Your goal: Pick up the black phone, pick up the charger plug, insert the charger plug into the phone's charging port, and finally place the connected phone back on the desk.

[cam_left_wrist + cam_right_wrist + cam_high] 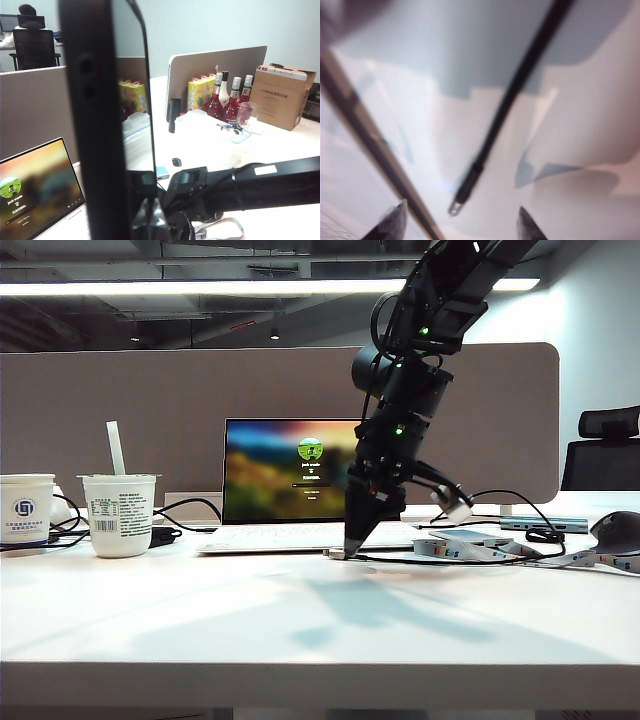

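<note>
White tabletop (300, 620), grey-beige partition behind. Left gripper (150, 220) clenched on glossy black phone slab (97, 125), held upright. Right gripper (352, 540) spread wide, tips down at tabletop, straddling silver charger plug (454, 209) on thin black cable (520, 80) lying flat.

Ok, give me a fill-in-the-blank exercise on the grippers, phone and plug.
1. The right gripper, jaws ___, hovers over the charger plug.
2. The charger plug lies on the ___ desk.
3. The left gripper grips the black phone, held ___.
Missing: open; white; upright.
</note>
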